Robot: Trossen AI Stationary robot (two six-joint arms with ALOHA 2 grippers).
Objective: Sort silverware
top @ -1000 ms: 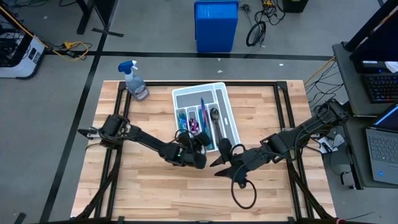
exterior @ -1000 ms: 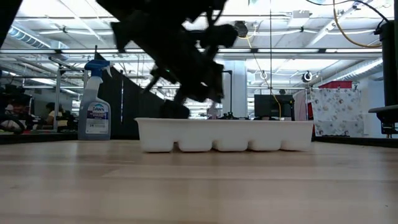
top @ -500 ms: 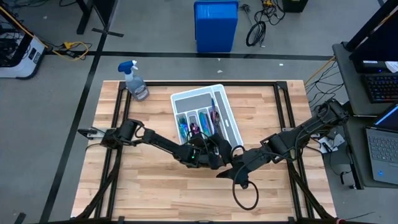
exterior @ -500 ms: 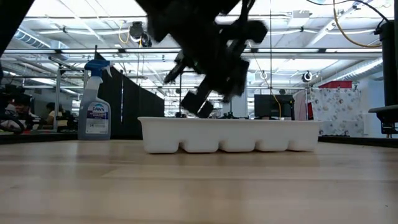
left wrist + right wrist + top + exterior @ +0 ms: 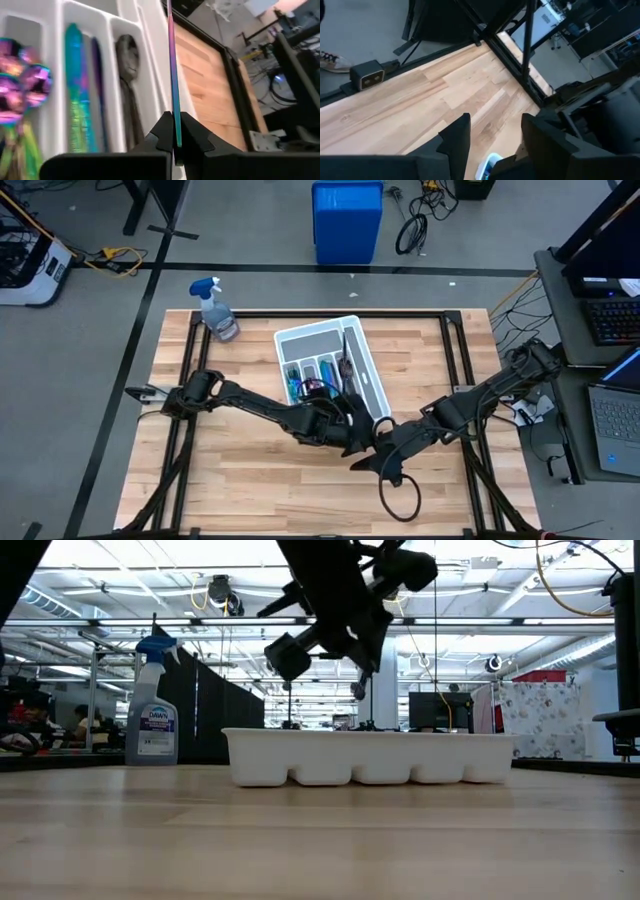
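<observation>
A white compartmented tray (image 5: 372, 370) stands at the table's middle. It holds rainbow-purple spoons (image 5: 20, 85), a teal fork (image 5: 75, 100), a blue knife (image 5: 97, 75) and a dark spoon (image 5: 127, 55), each lying flat in a compartment. My left gripper (image 5: 345, 418) hovers over the tray's near end, shut on a slim iridescent piece of silverware (image 5: 171, 60). It shows edge-on, so I cannot tell its kind. My right gripper (image 5: 492, 140) stands open just in front of the tray's near end, holding nothing. My left gripper pinches the slim piece by its near end (image 5: 174, 131) between its two fingers. The fingers slant down toward the table's far side, and the piece runs on along them. It is lifted clear, its far end reaching over the tray's inside.
A blue-capped spray bottle (image 5: 217, 310) stands at the table's far left corner. A black frame (image 5: 455, 340) runs round the table top. A loop of black cable (image 5: 395, 498) hangs below my right arm. Bare wood lies near and to the left.
My left gripper has risen from the tray's near end and shifted toward the table's right edge, rolling its wrist, and has stayed shut. The slim piece has come up with it and now points toward the far edge.
</observation>
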